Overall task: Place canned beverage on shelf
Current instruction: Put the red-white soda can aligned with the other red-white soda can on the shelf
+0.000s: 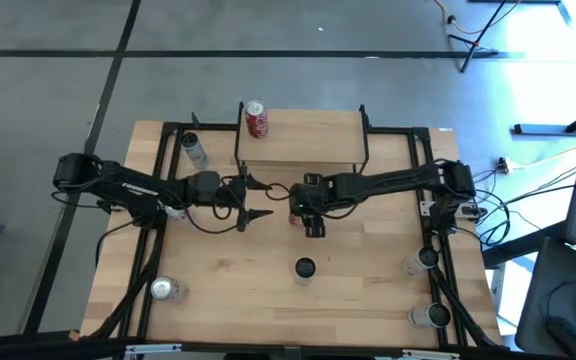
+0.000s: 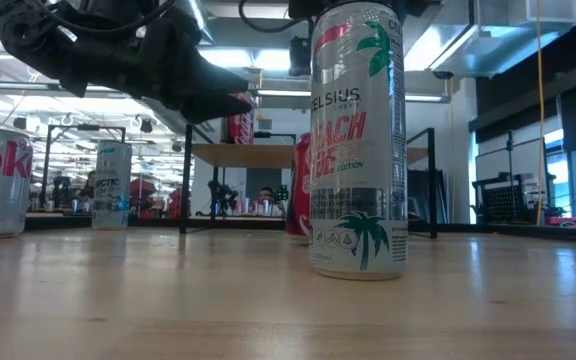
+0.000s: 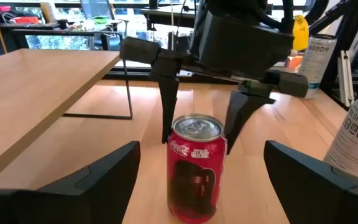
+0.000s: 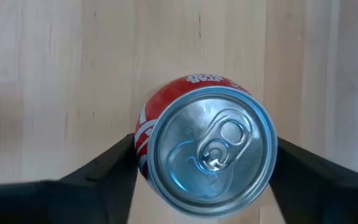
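A red Coca-Cola can (image 3: 194,168) stands upright on the wooden table, just near of the shelf (image 1: 303,140). The shelf is a light plank top on a thin black frame, and a second red can (image 1: 256,118) stands on its far left corner. My right gripper (image 3: 197,140) reaches down over the can on the table and is opening around its upper part; the can top fills the right wrist view (image 4: 210,149). My left gripper (image 1: 263,198) is open and empty a little to the table's left of that can, pointing at it. My right gripper has the red can's upper wall just below the rim (image 3: 173,140) between its two opening fingers, one on each opposite side. The fingers (image 3: 166,93) come from above, pointing down. The can stands upright with its base on the table.
A tall white Celsius can (image 2: 358,140) stands near the front middle (image 1: 304,268). Other cans stand at the front left (image 1: 163,290), the far left (image 1: 193,148) and the right side (image 1: 420,260), (image 1: 433,315). Most of the shelf top (image 3: 36,93) is bare.
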